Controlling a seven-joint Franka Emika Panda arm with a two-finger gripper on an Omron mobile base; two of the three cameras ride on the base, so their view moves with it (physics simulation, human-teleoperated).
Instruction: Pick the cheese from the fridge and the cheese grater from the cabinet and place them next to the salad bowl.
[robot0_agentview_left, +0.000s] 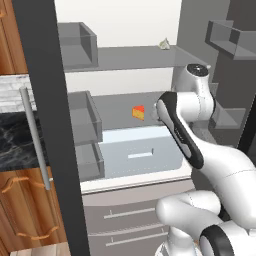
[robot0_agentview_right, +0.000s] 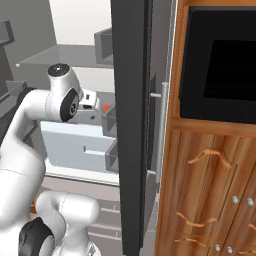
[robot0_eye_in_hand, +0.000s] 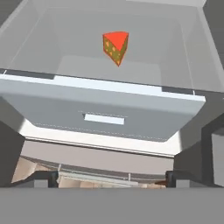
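The fridge (robot0_agentview_left: 125, 60) stands open, its dark door (robot0_agentview_left: 47, 125) swung to the left. On its middle grey shelf lies the cheese (robot0_agentview_left: 138, 112), a small orange-yellow wedge with a red rind; the hand view has the cheese (robot0_eye_in_hand: 116, 46) ahead at top centre, above the pale drawer (robot0_eye_in_hand: 105, 118). My gripper (robot0_eye_in_hand: 111, 177) is open, its fingertips (robot0_eye_in_hand: 41, 178) spread wide and empty, short of the shelf and apart from the cheese. From the right base, my hand (robot0_agentview_right: 89, 98) sits just left of the cheese (robot0_agentview_right: 106, 107). The grater and salad bowl are out of view.
A pale lump (robot0_agentview_left: 165, 44) rests on the upper shelf. Grey door bins (robot0_agentview_left: 82, 117) line the open door, with its silver bar handle (robot0_agentview_left: 35, 140) outside. Wooden cupboards (robot0_agentview_right: 210, 190) and a dark oven (robot0_agentview_right: 225, 65) stand to the right. My forearm (robot0_agentview_left: 180, 130) crosses the fridge opening.
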